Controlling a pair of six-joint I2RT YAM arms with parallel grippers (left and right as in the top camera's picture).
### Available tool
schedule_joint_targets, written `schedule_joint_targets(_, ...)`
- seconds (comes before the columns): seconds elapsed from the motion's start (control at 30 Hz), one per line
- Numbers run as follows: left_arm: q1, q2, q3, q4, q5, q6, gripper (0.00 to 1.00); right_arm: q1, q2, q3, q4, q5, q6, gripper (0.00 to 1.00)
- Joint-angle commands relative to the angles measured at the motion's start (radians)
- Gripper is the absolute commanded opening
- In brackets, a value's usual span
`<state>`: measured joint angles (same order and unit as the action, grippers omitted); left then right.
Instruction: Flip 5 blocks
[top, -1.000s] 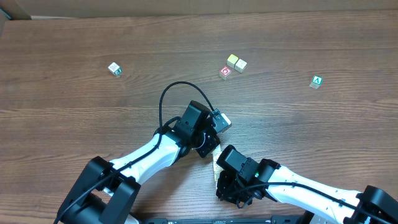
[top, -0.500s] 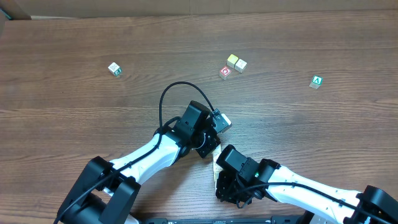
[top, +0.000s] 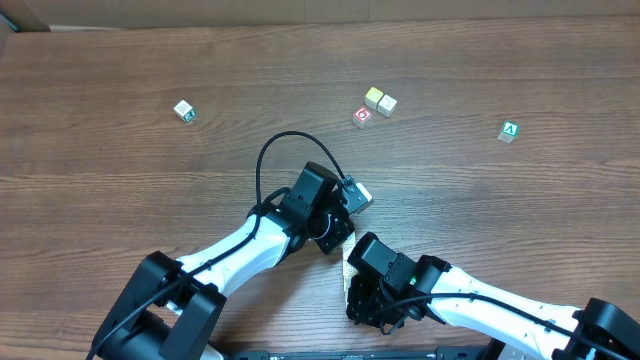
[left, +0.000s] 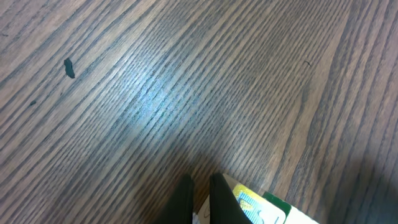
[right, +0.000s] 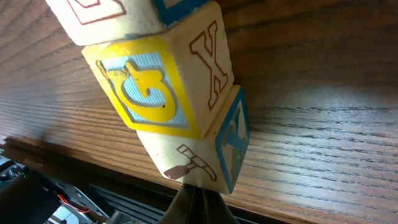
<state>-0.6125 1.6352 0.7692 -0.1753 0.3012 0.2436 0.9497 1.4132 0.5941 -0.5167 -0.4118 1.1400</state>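
Observation:
Two pale blocks, one yellowish (top: 373, 97) and one cream (top: 387, 104), sit side by side at the back of the table. More blocks form a pale strip (top: 347, 265) between my two wrists. In the right wrist view they are a touching line: a block with a hammer drawing (right: 199, 163) nearest, a yellow and blue G block (right: 155, 87) behind it, then a third (right: 106, 15). My right gripper (right: 196, 202) is shut, its tip against the hammer block's lower corner. My left gripper (left: 200, 200) is shut on nothing, with a yellow-edged block (left: 258, 205) just to its right.
A cube with a red ringed face (top: 362, 117) lies by the back pair. Cubes with green marks lie far left (top: 183, 110) and far right (top: 509, 131). The table's front edge (right: 74, 165) runs close behind the right gripper. A black cable (top: 268, 160) loops above the left wrist.

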Motion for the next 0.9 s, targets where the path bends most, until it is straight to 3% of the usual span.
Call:
schedule_joint_targets(0.0, -0.010, 0.012, -0.008, -0.022, 0.055, 0.023, 0.05, -0.003, 0.004, 0.004, 0.014, 0.046, -0.012, 0.04)
schedule_joint_targets(0.87, -0.010, 0.012, -0.008, -0.026, 0.054, 0.022, 0.05, 0.127, -0.018, 0.056, -0.027, 0.165, 0.018, 0.04)
